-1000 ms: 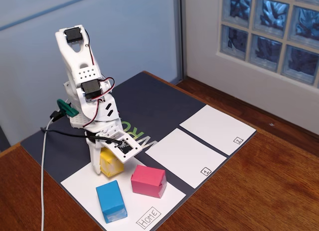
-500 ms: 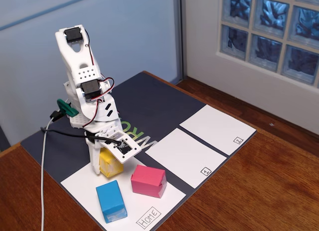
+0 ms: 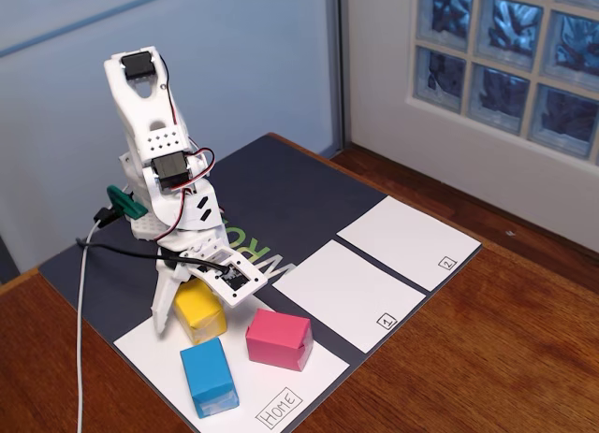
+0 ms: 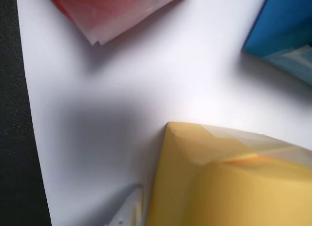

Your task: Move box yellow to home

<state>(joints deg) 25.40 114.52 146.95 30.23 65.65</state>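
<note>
The yellow box (image 3: 200, 313) stands on the back left part of the large white Home sheet (image 3: 154, 347), whose "Home" label (image 3: 280, 406) is at the front corner. My gripper (image 3: 194, 313) reaches down over the box with its jaws on either side of it and looks shut on it. In the wrist view the yellow box (image 4: 229, 182) fills the lower right, resting on the white sheet (image 4: 122, 89), and one white fingertip (image 4: 130, 214) lies against its left side. The other finger is hidden.
A pink block (image 3: 279, 339) and a blue block (image 3: 209, 377) also stand on the Home sheet, close to the yellow box; both show in the wrist view (image 4: 112, 9) (image 4: 285, 26). Smaller sheets marked 1 (image 3: 342, 293) and 2 (image 3: 407, 241) lie to the right on the dark mat.
</note>
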